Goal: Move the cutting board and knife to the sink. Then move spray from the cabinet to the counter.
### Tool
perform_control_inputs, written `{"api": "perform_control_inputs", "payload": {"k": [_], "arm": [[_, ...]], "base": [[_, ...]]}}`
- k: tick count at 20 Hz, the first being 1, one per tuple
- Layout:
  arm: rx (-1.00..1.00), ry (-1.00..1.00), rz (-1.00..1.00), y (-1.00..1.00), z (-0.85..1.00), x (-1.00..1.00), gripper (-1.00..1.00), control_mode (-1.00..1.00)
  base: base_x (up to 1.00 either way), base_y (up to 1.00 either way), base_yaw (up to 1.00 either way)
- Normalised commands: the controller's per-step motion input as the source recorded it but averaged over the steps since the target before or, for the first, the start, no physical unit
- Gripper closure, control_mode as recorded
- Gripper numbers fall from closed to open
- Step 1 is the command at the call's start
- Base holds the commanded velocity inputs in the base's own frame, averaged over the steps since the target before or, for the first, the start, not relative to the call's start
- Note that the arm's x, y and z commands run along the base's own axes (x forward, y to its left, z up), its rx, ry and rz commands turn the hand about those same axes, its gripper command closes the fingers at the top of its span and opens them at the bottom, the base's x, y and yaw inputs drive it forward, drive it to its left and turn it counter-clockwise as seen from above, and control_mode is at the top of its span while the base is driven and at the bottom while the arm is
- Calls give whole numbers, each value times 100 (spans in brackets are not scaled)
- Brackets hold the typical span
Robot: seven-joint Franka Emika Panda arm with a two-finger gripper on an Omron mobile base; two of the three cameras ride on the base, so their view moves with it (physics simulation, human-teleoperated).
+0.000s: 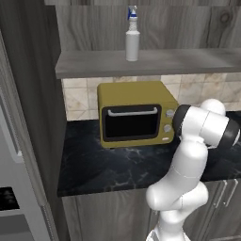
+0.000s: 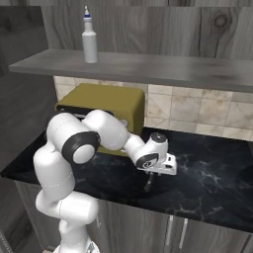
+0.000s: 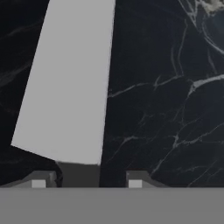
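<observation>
The pincer point(image 3: 86, 180) stood low over the black table point(image 2: 207, 173), right of the yellow oven point(image 1: 134, 113), jaws half-open astride the knife point(image 3: 65, 83) handle; it should probably close squarely on the handle, blade kept level, before lifting.
</observation>
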Motion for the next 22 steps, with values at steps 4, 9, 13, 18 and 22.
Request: {"api": "perform_control_inputs", "payload": {"k": [4,9,13,18,22], "arm": [[-1,5,7,0,-46,-9,100,-100],[0,6,12,0,-36,-12,100,-100],[0,3,16,0,-17,-11,100,-100],[-1,-1,22,0,1,-13,100,-100],[0,-8,20,0,24,-23,100,-100]], "base": [[0,0,0],[0,0,0],[0,0,0],[0,0,0],[0,0,0]]}}
